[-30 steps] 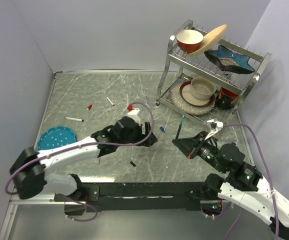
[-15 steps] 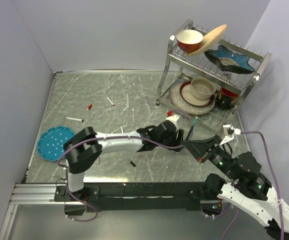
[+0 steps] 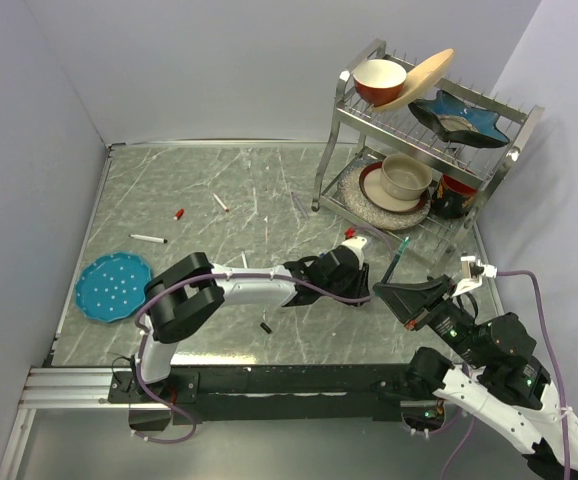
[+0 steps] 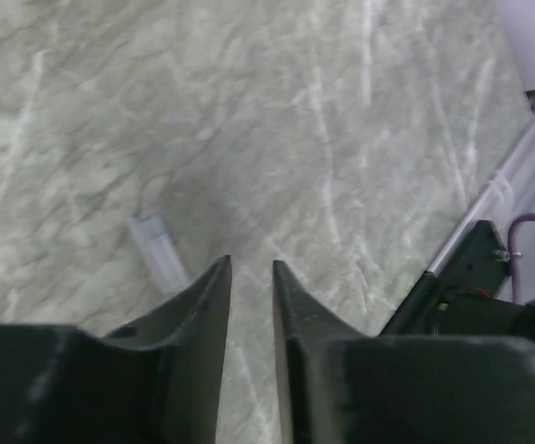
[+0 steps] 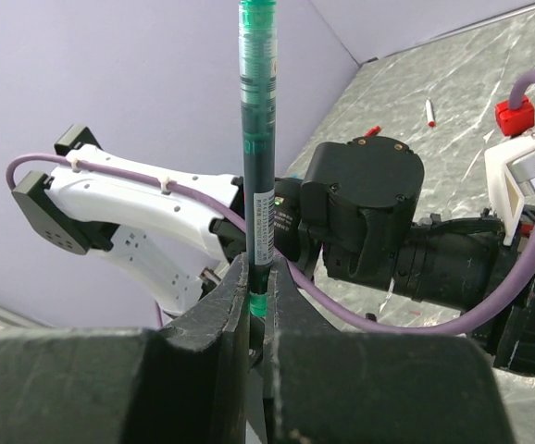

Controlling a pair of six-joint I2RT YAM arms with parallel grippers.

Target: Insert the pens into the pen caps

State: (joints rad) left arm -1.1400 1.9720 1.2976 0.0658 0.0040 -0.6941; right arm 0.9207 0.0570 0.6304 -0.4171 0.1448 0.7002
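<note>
Two grippers are working close together at the right of the table (image 3: 169,170); the step in hand appears to be fetching a cap for the green pen (image 5: 256,139). To do it well, the left gripper (image 4: 251,268) should be centred squarely over a cap before its jaws meet, taking it by the closed end so the mouth is left free; the cap should then be lined up with the pen's length and pushed straight on, since a skewed approach would likely tip the pen in its hold.

Left gripper: jaws nearly together with a narrow slot between them, holding nothing, only bare table showing through; a pale short tube (image 4: 156,254) lies just beside one finger, outside the jaws; whether it is a cap cannot be told.

Right gripper (image 5: 258,277): clamped on the green pen near its lower end; pen upright, just beside the left arm's wrist.

Elsewhere a red cap (image 3: 179,213), a black cap (image 3: 266,327), a near white pen (image 3: 149,238) and a far white pen (image 3: 220,203) lie apart on the table.
</note>
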